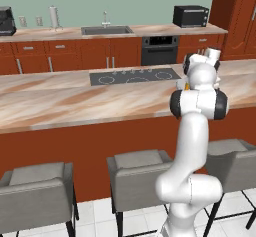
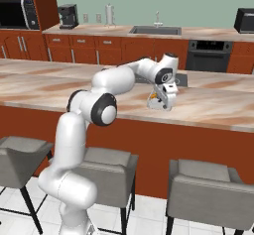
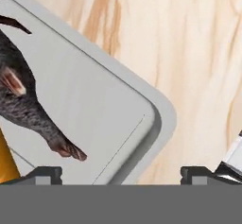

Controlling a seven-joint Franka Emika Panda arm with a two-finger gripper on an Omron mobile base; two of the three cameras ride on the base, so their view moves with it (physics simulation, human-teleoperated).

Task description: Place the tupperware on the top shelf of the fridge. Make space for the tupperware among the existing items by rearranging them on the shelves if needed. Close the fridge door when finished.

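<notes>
The tupperware (image 2: 155, 101) sits on the marble island counter (image 2: 213, 105), just right of the cooktop. In the hand view the tupperware (image 3: 94, 100) is very close, with the dark grey fish piece (image 3: 23, 105) and an orange carrot piece (image 3: 7, 164) inside. My gripper (image 3: 120, 173) points down at it, open, and its two fingertips straddle the container's rounded corner rim without visibly touching it. From the right base the gripper (image 2: 166, 104) hangs right over the container. From the left base my arm hides most of it, leaving an orange sliver (image 1: 186, 86). The fridge, its shelves and its door are out of view.
The cooktop (image 1: 135, 76) lies in the island counter (image 1: 75, 101). Grey stools (image 1: 135, 166) stand along the island's near side by my base. Behind are the sink (image 1: 106, 30), oven (image 1: 160, 51), toaster oven (image 1: 191, 16) and wood cabinets.
</notes>
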